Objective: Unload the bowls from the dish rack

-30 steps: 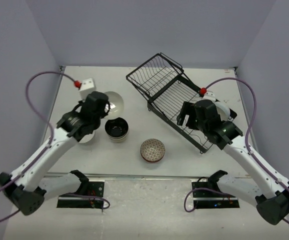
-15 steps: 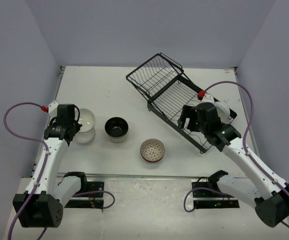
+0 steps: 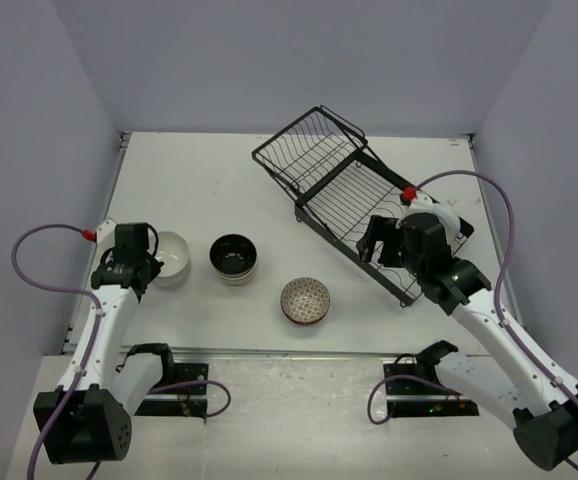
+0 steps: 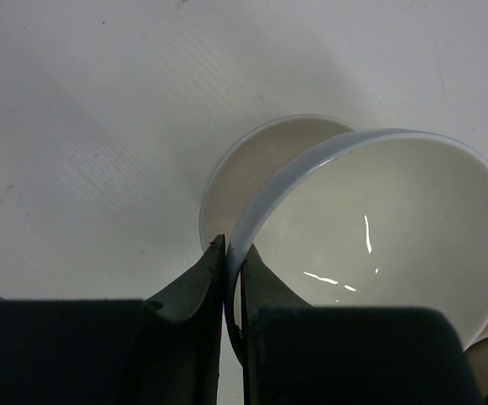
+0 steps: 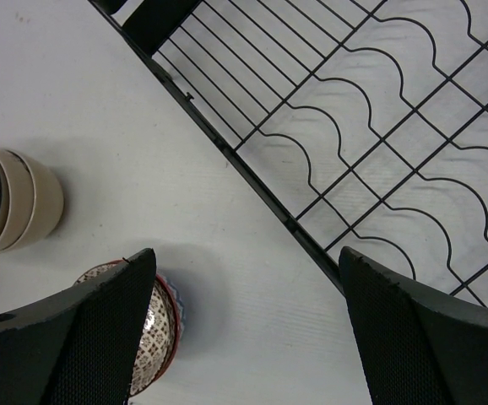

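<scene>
My left gripper (image 4: 230, 246) is shut on the rim of a plain white bowl (image 4: 387, 228), which is tilted over a second pale bowl (image 4: 261, 160). From above, this white bowl (image 3: 172, 257) is at the table's left, with the left gripper (image 3: 151, 270) at its near-left edge. A tan bowl with a black inside (image 3: 235, 257) stands mid-table, and a brown patterned bowl (image 3: 305, 299) lies nearer. My right gripper (image 3: 380, 248) hangs open over the near edge of the black wire dish rack (image 3: 341, 178). The right wrist view shows the open right gripper (image 5: 246, 256) above bare table between the patterned bowl (image 5: 155, 329) and the rack (image 5: 354, 126).
A pale round thing (image 3: 451, 220) shows partly behind the right arm, beside the rack's right end. The tan bowl (image 5: 16, 198) is at the left of the right wrist view. Grey walls close the table on three sides. Cables loop from both arms.
The left arm has swung back from mid-table to the left with the white bowl and lowered it over the other pale bowl. The right gripper has shifted slightly and stayed open.
</scene>
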Robot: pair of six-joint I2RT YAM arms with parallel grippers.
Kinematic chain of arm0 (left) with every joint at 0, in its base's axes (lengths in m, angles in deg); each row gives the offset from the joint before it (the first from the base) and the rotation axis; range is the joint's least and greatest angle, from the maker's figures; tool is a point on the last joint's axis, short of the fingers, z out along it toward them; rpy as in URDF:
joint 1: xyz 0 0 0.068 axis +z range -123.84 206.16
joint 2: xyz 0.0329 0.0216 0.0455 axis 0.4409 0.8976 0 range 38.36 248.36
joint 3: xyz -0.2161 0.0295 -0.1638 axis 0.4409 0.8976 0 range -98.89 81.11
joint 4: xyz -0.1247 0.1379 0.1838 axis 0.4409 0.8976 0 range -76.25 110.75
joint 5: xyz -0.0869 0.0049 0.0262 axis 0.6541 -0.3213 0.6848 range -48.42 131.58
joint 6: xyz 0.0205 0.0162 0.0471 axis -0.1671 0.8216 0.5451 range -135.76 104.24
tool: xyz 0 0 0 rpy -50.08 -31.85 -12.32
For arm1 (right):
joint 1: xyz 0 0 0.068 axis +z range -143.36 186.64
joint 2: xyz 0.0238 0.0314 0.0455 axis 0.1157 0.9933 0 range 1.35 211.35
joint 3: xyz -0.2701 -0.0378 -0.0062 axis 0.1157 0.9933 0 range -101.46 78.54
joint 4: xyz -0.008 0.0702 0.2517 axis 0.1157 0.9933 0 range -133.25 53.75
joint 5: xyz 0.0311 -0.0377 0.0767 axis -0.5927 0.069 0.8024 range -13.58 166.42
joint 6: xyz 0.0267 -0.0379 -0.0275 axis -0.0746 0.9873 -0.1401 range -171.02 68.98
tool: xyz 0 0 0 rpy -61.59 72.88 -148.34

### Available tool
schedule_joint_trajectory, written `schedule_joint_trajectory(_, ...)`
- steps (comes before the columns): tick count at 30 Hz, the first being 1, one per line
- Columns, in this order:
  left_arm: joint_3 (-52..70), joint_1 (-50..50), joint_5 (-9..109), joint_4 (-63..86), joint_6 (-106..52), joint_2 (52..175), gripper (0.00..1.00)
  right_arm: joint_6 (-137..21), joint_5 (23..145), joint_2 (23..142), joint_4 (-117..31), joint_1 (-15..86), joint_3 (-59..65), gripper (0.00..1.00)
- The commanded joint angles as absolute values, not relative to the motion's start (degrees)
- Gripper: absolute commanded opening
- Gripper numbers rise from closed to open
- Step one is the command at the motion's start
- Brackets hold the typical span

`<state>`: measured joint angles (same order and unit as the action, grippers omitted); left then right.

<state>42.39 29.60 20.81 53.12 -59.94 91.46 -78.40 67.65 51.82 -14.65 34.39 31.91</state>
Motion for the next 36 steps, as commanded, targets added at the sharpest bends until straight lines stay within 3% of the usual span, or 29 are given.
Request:
schedule_joint_trajectory(1,43.0,30.4,19.3,48.2,-61.3,88.8,0.09,-77.5,69.0,50.7,-16.9,34.3,32.7,0.89)
schedule_joint_trajectory(12,45.3,31.4,22.2,44.4,-59.6,90.1,0.09,-77.2,70.0,48.1,-17.2,34.2,33.5,0.89)
schedule_joint_trajectory(18,46.1,32.2,22.5,44.0,-59.1,90.6,0.22,-77.1,70.6,46.3,-17.8,34.3,34.2,0.89)
schedule_joint_trajectory(30,45.3,32.7,24.3,45.0,-58.7,87.0,0.36,-77.0,70.6,45.4,-17.8,34.3,34.3,0.89)
schedule_joint_trajectory(32,46.0,32.7,25.8,44.9,-59.1,87.7,0.35,-77.0,70.6,45.4,-17.7,34.2,34.2,0.89)
schedule_joint_trajectory(33,46.3,32.7,27.3,44.8,-59.4,87.8,0.27,-77.0,70.5,45.3,-17.7,34.3,34.3,0.89)
schedule_joint_trajectory(36,47.3,32.7,29.3,44.6,-60.2,87.3,0.19,-77.0,70.5,45.3,-17.8,34.3,34.3,0.89)
